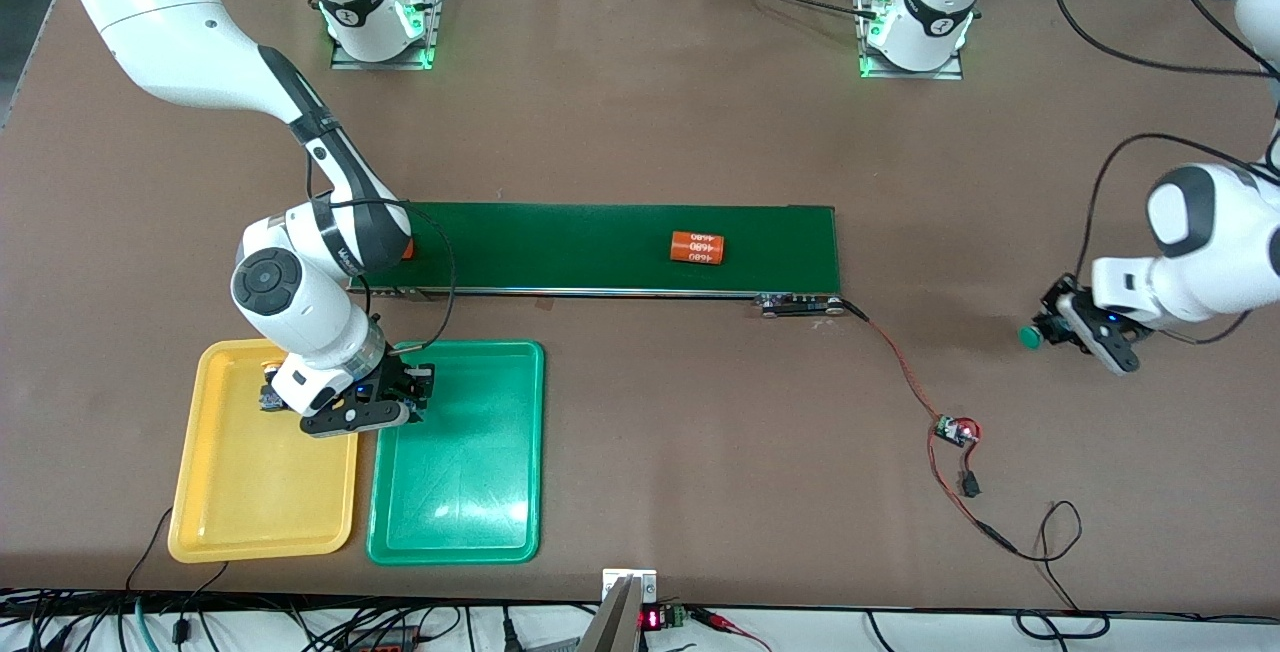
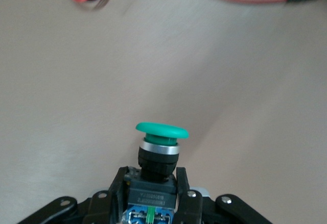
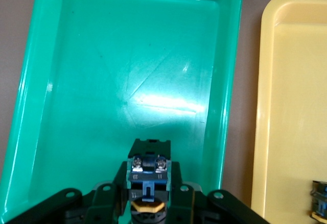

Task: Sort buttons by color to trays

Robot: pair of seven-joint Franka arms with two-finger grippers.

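My right gripper (image 1: 412, 394) is shut on a button (image 3: 147, 164) with a black-and-blue body and holds it over the green tray (image 1: 470, 492), near the edge beside the yellow tray (image 1: 250, 492). Its cap is hidden. In the right wrist view the gripper (image 3: 148, 177) hangs above the green tray (image 3: 102, 81). Another button (image 1: 271, 387) lies in the yellow tray, partly hidden by the right arm. My left gripper (image 1: 1072, 327) is shut on a green-capped button (image 2: 161, 130) above the bare table at the left arm's end. The gripper (image 2: 152, 185) grips its black body.
A long dark green conveyor belt (image 1: 600, 247) crosses the middle and carries an orange cylinder (image 1: 697, 248). A second orange piece (image 1: 407, 249) shows beside the right arm. A small circuit board (image 1: 955, 430) with red wires lies near the left gripper.
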